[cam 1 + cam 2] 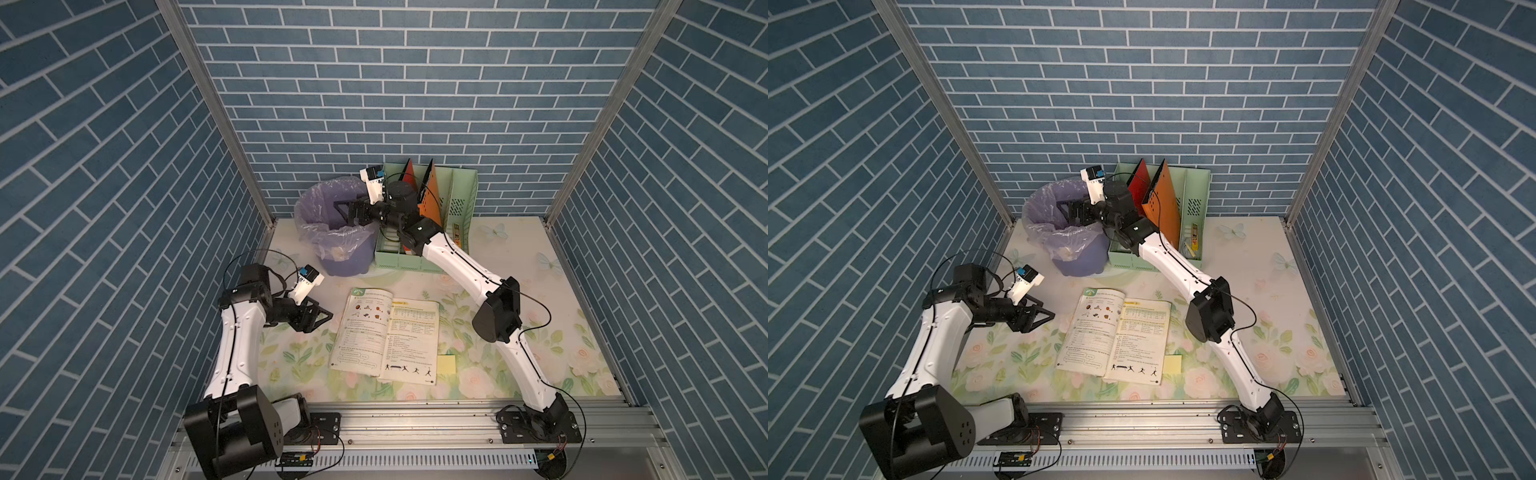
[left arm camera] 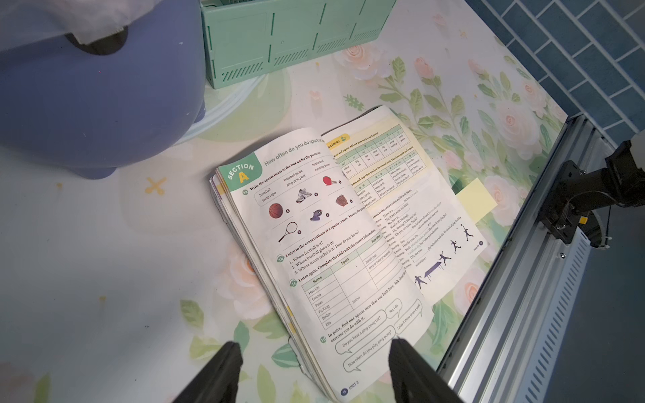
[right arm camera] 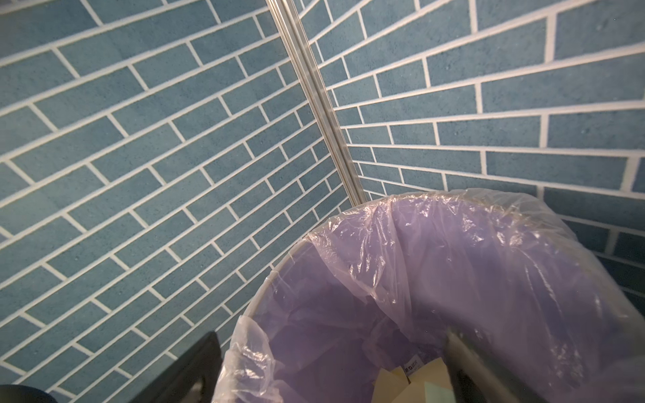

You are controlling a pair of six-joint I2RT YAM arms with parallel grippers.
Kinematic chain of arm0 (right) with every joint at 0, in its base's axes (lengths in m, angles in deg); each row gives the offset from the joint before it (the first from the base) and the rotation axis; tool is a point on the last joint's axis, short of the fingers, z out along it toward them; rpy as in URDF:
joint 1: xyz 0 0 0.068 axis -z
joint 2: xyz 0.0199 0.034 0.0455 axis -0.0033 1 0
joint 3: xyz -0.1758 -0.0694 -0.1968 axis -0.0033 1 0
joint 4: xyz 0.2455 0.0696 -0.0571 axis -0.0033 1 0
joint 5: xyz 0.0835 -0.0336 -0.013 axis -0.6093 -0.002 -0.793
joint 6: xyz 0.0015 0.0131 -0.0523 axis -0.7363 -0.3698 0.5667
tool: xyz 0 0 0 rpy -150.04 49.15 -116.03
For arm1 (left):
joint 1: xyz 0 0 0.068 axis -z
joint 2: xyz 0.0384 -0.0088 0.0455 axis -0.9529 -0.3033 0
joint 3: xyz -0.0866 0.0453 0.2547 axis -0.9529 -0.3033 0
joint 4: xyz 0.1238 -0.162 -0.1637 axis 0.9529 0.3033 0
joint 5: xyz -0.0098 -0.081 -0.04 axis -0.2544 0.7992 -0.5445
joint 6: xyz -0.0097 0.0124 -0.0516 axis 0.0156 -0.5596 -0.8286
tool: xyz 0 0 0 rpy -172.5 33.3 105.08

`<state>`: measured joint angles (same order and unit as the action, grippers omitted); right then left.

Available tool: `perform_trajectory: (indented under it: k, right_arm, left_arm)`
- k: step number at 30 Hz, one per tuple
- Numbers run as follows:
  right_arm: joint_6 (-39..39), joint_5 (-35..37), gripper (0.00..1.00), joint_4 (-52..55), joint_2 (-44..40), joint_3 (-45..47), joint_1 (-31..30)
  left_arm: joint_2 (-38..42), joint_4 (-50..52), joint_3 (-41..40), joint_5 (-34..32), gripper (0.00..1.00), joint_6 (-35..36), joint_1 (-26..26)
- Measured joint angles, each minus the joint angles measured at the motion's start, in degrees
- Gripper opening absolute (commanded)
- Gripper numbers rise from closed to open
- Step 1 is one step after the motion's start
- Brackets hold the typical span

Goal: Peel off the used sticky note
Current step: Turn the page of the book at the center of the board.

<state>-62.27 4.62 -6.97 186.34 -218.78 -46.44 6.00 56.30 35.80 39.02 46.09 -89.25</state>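
Observation:
An open textbook (image 1: pixel 388 332) lies flat on the flowered table. A yellow sticky note (image 1: pixel 445 365) rests at its right edge, partly tucked under the page; the left wrist view shows this sticky note (image 2: pixel 476 199) too. My left gripper (image 1: pixel 324 316) hovers just left of the book, open and empty, and the left wrist view shows the left gripper (image 2: pixel 314 352) straddling the book's near corner. My right gripper (image 1: pixel 343 212) hangs open and empty over the purple lined bin (image 1: pixel 316 195). Pale yellow paper pieces (image 3: pixel 419 383) lie at the bin's bottom, between the right gripper's (image 3: pixel 330 356) fingers.
A green file organiser (image 1: pixel 453 208) with red and orange folders (image 1: pixel 430 187) stands at the back, right beside the bin. Blue brick walls close in three sides. A metal rail (image 1: pixel 415 419) runs along the front edge.

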Motion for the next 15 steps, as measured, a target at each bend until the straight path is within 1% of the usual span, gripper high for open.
perform_trajectory:
  k: [3,5,8,10,15]
  right_arm:
    - [1.44,0.17,1.0,1.22,-1.99,1.27,-0.28]
    - [2.82,0.9,1.0,3.1,-4.9,3.37,-0.57]
    - [4.24,2.84,0.99,6.08,-13.2,11.26,-1.14]
    - [4.68,4.55,0.99,6.84,-22.01,21.16,-1.88]
    - [3.43,10.71,0.99,6.16,-48.33,52.78,-3.26]
  left_arm:
    - [-0.07,0.0,0.02,0.24,0.71,0.0,0.0]
    - [-0.15,0.15,0.44,0.35,0.7,-0.02,0.46]
    - [-0.52,0.07,2.25,-0.15,0.7,-0.48,3.04]
    - [-0.63,-0.48,3.54,-0.85,0.7,-1.36,6.47]
    - [-0.96,-4.55,4.85,-4.72,0.69,-6.14,19.21]
